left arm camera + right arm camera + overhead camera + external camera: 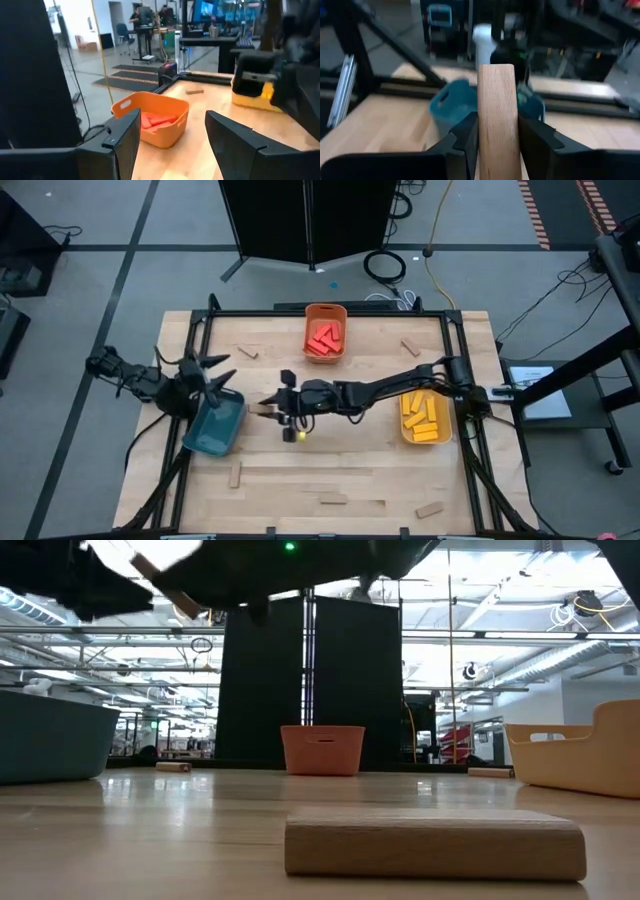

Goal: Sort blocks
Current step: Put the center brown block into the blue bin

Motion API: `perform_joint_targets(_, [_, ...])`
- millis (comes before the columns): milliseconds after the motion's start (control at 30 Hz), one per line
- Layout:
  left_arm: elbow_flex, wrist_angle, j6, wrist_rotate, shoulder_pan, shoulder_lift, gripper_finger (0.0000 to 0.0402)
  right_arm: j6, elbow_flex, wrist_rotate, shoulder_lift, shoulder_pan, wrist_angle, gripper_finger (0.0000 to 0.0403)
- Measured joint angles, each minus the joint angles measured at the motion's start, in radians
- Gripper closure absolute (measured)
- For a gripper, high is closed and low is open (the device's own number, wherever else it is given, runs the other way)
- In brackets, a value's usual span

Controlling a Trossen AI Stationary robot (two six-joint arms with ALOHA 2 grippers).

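1. We've got the right arm [385, 392] stretched nearly flat across the middle of the table [330, 470], reaching from its base by the yellow bin [426, 418] over toward the teal bin [216, 425].
2. The right gripper [272, 410] sits just beside the teal bin's near edge, not over it yet. Its fingers [466, 135] are clamped on a tan block [497, 120], one on each side, and the block pokes out past the tips toward the teal bin.
3. In the low view we see that same block up top, tilted and well off the table, under the dark arm.
4. The left arm [140, 383] is folded off the table's left edge, wrist pointing in across the table. The left gripper [205, 375] hangs above the teal bin's far corner, fingers [125, 142] spread wide with nothing between them.
5. Where the blocks are: red ones [325, 339] lie piled in the orange bin [325, 333] at the far edge, yellow ones [423, 417] in the yellow bin on the right.
6. Loose tan blocks lie scattered around the table: one [247, 351] near the far left, one [411, 348] near the far right, one [235, 473] in front of the teal bin, and two more [333, 500] [429, 509] along the near edge.
7. The teal bin looks empty.
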Motion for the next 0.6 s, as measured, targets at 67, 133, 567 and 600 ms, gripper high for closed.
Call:
perform_joint_targets(67, [-0.003, 0.006, -0.025, -0.004, 0.002, -0.016, 0.0182, 0.004, 0.048, 0.000, 0.052, 0.000, 0.052, 0.0297])
perform_joint_targets(133, [-0.005, 0.006, -0.061, -0.024, 0.002, -0.026, 0.0182, 0.004, 0.131, 0.000, 0.123, -0.003, 0.051, 0.0296])
perform_joint_targets(567, [-0.010, 0.013, -0.059, -0.137, 0.002, -0.024, 0.0182, 0.010, 0.836, 0.006, 0.646, -0.023, 0.005, 0.0294])
perform_joint_targets(600, [-0.010, 0.015, -0.058, -0.163, 0.002, -0.024, 0.0182, 0.016, 0.831, 0.006, 0.656, -0.024, 0.026, 0.0294])
